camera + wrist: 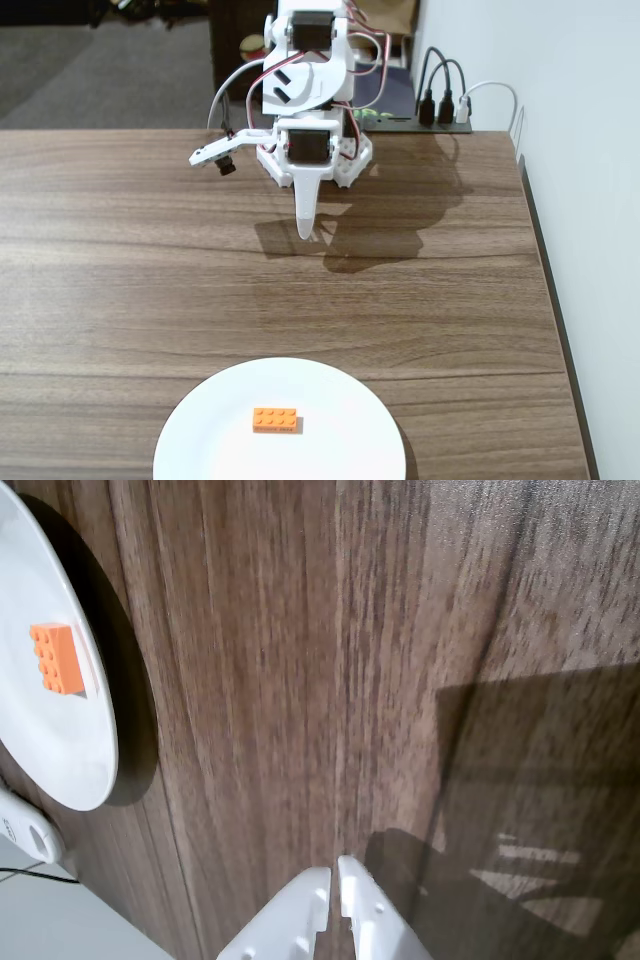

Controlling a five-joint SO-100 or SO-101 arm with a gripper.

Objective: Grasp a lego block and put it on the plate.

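Observation:
The orange lego block (275,419) lies flat near the middle of the white plate (210,440) at the front of the table. In the wrist view the lego block (56,658) shows on the plate (60,750) at the far left. My white gripper (306,232) hangs at the back of the table near the arm's base, pointing down, far from the plate. Its jaws stand together with only a thin slit and nothing between them; in the wrist view the gripper (335,872) rises from the bottom edge over bare wood.
The wooden table (120,280) ends at a wall on the right. A black power strip (440,115) with plugged cables sits behind the arm's base. A white object (25,830) lies by the table's edge in the wrist view.

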